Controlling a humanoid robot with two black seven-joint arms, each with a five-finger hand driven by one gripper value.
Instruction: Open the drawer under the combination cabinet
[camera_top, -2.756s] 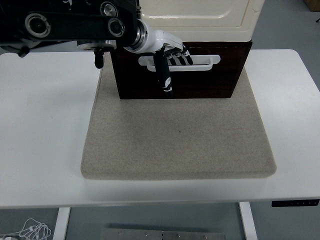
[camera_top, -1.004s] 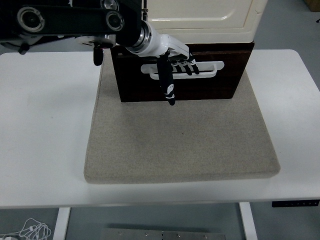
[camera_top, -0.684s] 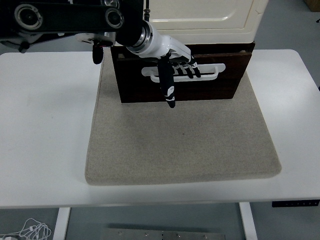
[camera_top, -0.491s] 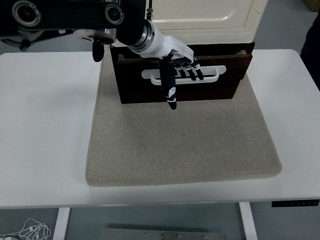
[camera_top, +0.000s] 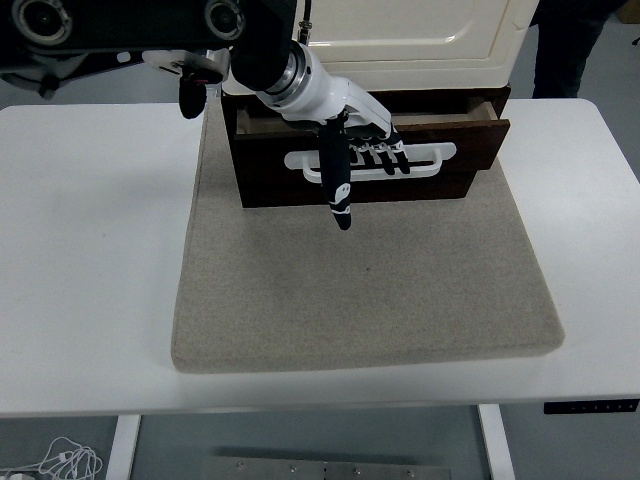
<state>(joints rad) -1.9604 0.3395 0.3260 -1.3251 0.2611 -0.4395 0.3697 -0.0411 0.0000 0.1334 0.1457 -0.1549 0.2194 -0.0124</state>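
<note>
The left hand (camera_top: 352, 140) has four fingers (camera_top: 385, 155) hooked through the white handle (camera_top: 425, 160) of the dark wooden drawer (camera_top: 470, 150), while the thumb points straight down in front of it. The drawer sits under the cream cabinet (camera_top: 410, 35) directly behind the fingers and stands slightly open, a gap showing along its top edge. The pulling step is under way, and I judge the next move to be a steady, straight pull toward the near tabletop (camera_top: 90, 280) edge, over the grey mat (camera_top: 360, 290) below the fingers, with the fingers kept hooked.
</note>
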